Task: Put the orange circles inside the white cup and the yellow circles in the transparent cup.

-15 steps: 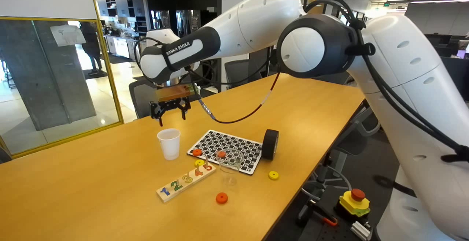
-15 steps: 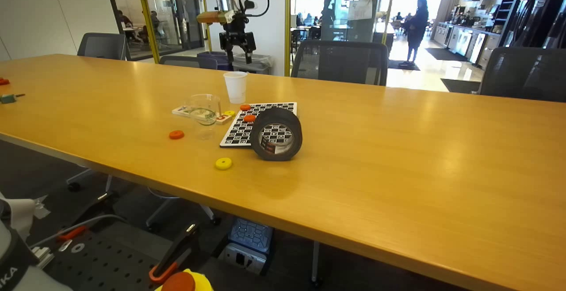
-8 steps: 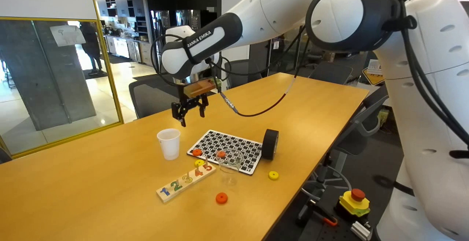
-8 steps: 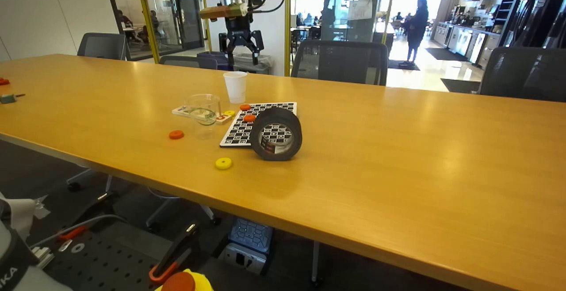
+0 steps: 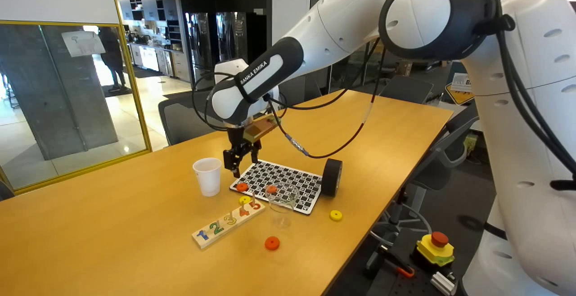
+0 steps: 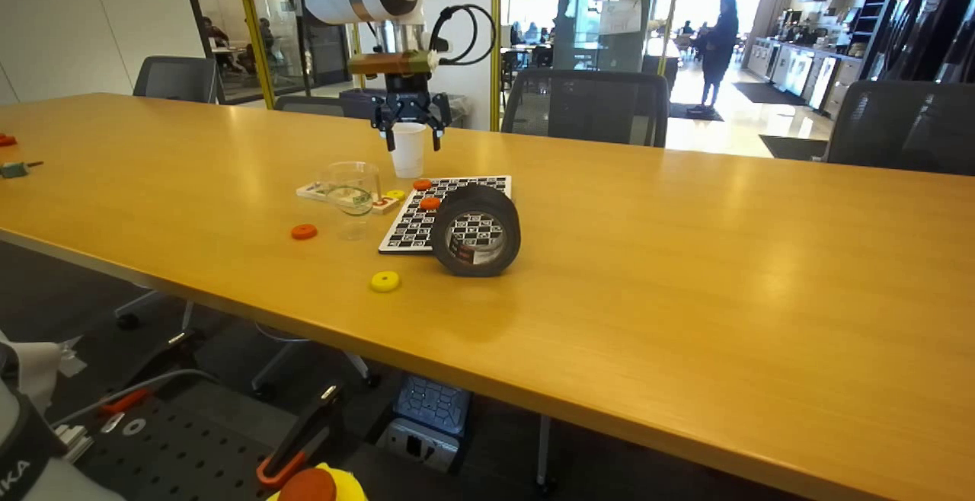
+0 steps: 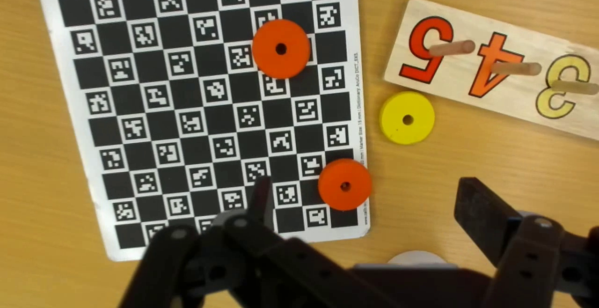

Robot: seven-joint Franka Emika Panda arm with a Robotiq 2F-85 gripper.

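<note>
My gripper (image 5: pixel 245 167) hangs above the far corner of the checkered board, beside the white cup (image 5: pixel 209 180). In the wrist view its fingers (image 7: pixel 484 219) stand wide apart, holding nothing. Two orange circles (image 7: pixel 345 185) (image 7: pixel 281 49) lie on the board, the nearer one below the gap between the fingertips. Another orange circle (image 5: pixel 272 243) rests on bare table. One yellow circle (image 7: pixel 407 117) touches or nearly touches the number board; a second yellow circle (image 6: pixel 385 282) lies toward the table's edge. The transparent cup (image 6: pixel 354 181) stands upright close to the checkered board. No circles show inside it.
A black tape roll (image 6: pixel 476 231) stands on edge against the checkered board (image 7: pixel 215 121). The wooden number board (image 5: pixel 229 225) carries upright pegs. Small red and green items (image 6: pixel 14 170) sit at the far left in an exterior view. Chairs surround the table.
The gripper has swung from behind the white cup over toward the checkered board and come down lower. It has stayed open. Cups and circles have not moved.
</note>
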